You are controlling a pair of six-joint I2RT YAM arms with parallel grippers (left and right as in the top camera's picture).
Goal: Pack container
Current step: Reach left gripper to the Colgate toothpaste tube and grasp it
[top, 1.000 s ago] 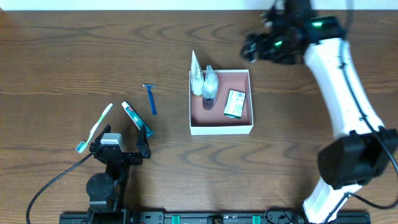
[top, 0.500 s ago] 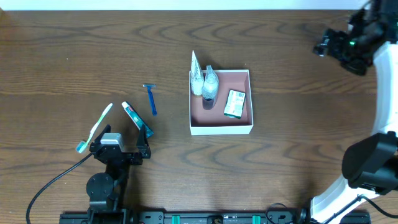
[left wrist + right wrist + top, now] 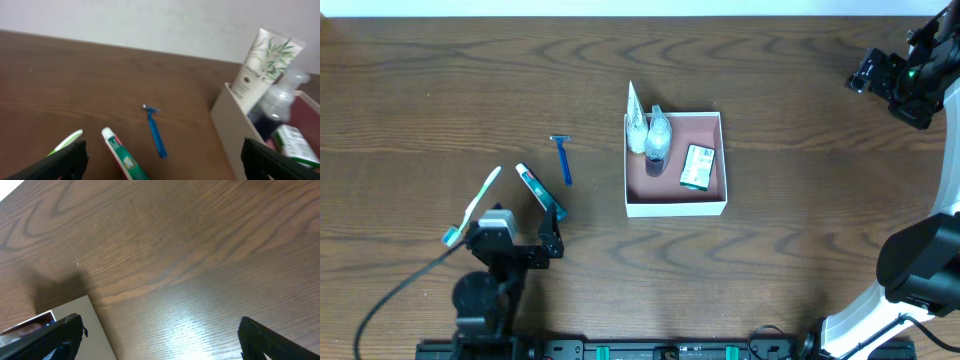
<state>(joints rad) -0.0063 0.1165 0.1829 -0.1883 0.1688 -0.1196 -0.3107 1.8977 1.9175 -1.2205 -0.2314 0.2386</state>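
The container (image 3: 676,208) sits mid-table, partly packed (soap box (image 3: 697,166) inside). Both pincers gape wide and empty: left gripper (image 3: 512,240) near the toothpaste (image 3: 539,190), right gripper (image 3: 885,80) far right. Next, likely, the left must straddle that tube.

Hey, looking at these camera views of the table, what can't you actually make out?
- Toothpaste: overhead, its near end runs under the left gripper; the left wrist view cuts it at the bottom edge.
- Toothbrush: left wrist, only one end shows above the bottom edge.
- Soap box print: too small overhead, blurred at the left wrist.
- Container: right wrist, just a corner; the edge cuts it.
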